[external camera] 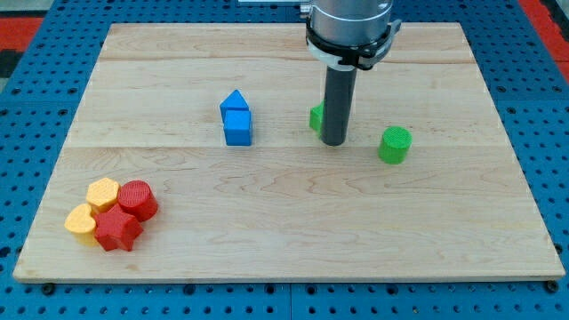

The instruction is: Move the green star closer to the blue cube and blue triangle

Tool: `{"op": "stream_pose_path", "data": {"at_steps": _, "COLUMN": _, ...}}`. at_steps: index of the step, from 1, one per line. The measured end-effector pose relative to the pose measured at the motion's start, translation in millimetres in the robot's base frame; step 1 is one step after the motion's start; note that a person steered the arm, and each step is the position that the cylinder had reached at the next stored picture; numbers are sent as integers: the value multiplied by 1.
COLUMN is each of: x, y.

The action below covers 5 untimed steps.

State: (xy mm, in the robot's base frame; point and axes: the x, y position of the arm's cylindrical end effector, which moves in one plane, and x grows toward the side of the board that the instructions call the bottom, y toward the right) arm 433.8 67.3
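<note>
The green star (316, 117) lies near the board's middle, mostly hidden behind my rod; only its left edge shows. My tip (333, 142) rests on the board just in front of the star. The blue cube (237, 128) sits to the star's left, with the blue triangle (235, 100) touching its top side. A gap of bare wood separates the star from the two blue blocks.
A green cylinder (395, 145) stands right of my tip. At the bottom left is a cluster: a red cylinder (138, 199), a red star (117, 230) and two yellow blocks (101, 192) (81, 221). The wooden board (284, 249) lies on a blue pegboard.
</note>
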Motion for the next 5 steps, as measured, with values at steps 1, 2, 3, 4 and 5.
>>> {"op": "stream_pose_path", "data": {"at_steps": 1, "x": 0, "y": 32}}
{"op": "stream_pose_path", "data": {"at_steps": 2, "x": -11, "y": 35}}
{"op": "stream_pose_path", "data": {"at_steps": 3, "x": -34, "y": 11}}
{"op": "stream_pose_path", "data": {"at_steps": 4, "x": -38, "y": -7}}
{"op": "stream_pose_path", "data": {"at_steps": 5, "x": -38, "y": -18}}
